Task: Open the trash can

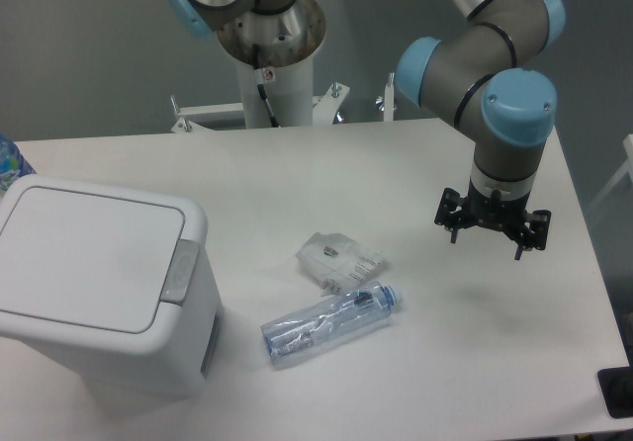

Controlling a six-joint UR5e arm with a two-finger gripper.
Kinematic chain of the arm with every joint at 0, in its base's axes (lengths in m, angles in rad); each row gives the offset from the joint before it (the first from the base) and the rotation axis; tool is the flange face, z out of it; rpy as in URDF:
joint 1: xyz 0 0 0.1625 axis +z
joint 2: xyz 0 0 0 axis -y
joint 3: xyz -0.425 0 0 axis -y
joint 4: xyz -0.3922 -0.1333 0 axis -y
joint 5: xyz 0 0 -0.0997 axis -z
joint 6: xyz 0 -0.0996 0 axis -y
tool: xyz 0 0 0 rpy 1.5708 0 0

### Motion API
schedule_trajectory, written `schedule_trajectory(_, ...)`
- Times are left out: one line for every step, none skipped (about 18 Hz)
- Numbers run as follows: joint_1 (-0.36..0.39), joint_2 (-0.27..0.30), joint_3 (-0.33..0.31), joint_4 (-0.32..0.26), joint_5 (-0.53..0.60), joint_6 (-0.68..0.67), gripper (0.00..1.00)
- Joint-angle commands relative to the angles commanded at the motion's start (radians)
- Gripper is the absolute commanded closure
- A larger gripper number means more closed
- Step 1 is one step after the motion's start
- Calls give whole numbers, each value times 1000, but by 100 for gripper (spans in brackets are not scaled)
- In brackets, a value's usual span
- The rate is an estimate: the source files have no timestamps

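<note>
At eight o'clock on the white counter (396, 184), the boxy white plastic trash can (99, 288) sits with lid flat, grey latch button (180, 270) unpressed. Our gripper (492, 231) hovers well apart at three o'clock; its fingers are spread. Nothing done yet.

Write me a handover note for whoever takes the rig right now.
Gripper: hovering over the table's right side, holding nothing; the fingers are open.
Trash can: front left, lid flat and closed, grey latch button on its right edge.
Bottle and crumpled wrapper lie between can and gripper.
Done: nothing yet.
Left: cross to the can, press the latch, open the lid.
</note>
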Motion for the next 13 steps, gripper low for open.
schedule_trajectory(0, 0, 0, 2, 0, 0, 0)
schedule_trajectory(2, -2, 0, 2, 2, 2, 0)
schedule_trajectory(2, 0, 2, 0, 0, 2, 0)
schedule_trajectory(3, 0, 2, -2, -2, 2, 0)
schedule_trajectory(3, 2, 3, -2, -6, -1, 0)
schedule_trajectory(3, 5, 3, -2, -11, -3, 0)
schedule_trajectory(5, 14, -3, 6, -27, 3, 0)
schedule_trajectory(6, 18, -12, 26, -64, 3, 0)
schedule_trajectory(6, 17, -27, 52, -102, 2, 0)
schedule_trajectory(6, 17, -49, 81, -121, -3, 0)
schedule_trajectory(12, 21, -73, 113, -126, -11, 0)
schedule_trajectory(18, 26, -90, 132, -129, -11, 0)
schedule_trajectory(18, 32, -94, 133, -135, -11, 0)
